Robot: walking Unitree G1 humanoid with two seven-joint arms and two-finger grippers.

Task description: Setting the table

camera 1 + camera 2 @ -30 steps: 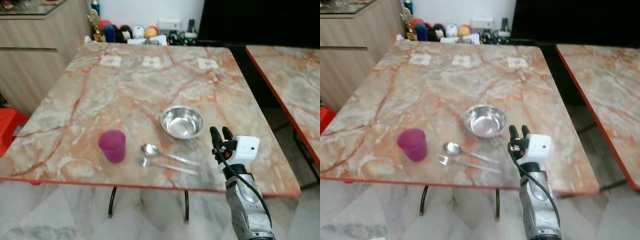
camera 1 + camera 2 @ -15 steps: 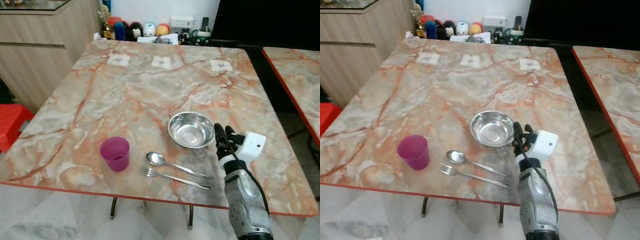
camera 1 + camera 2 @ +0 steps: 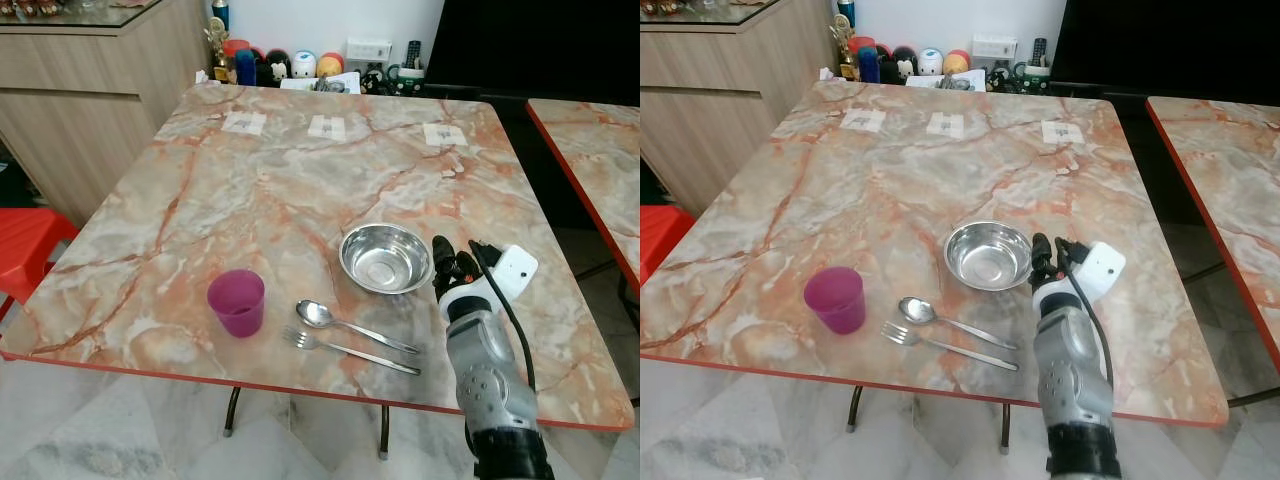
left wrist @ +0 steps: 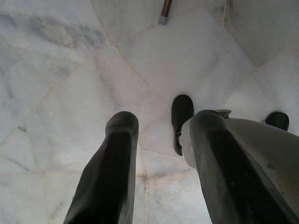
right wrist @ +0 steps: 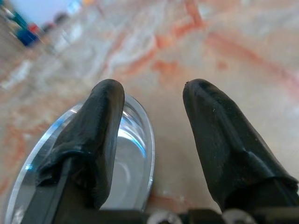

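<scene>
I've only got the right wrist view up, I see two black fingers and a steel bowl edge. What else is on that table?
Observer: A purple cup, a spoon and a fork lie near the front edge of the table, left of the bowl.
Operator: Where's the right gripper relative to the bowl?
Observer: The right gripper sits just beside the bowl's right rim, fingers open, one finger over the rim.
Operator: And the left arm?
Observer: The left gripper hangs open over the white tiled floor.
</scene>
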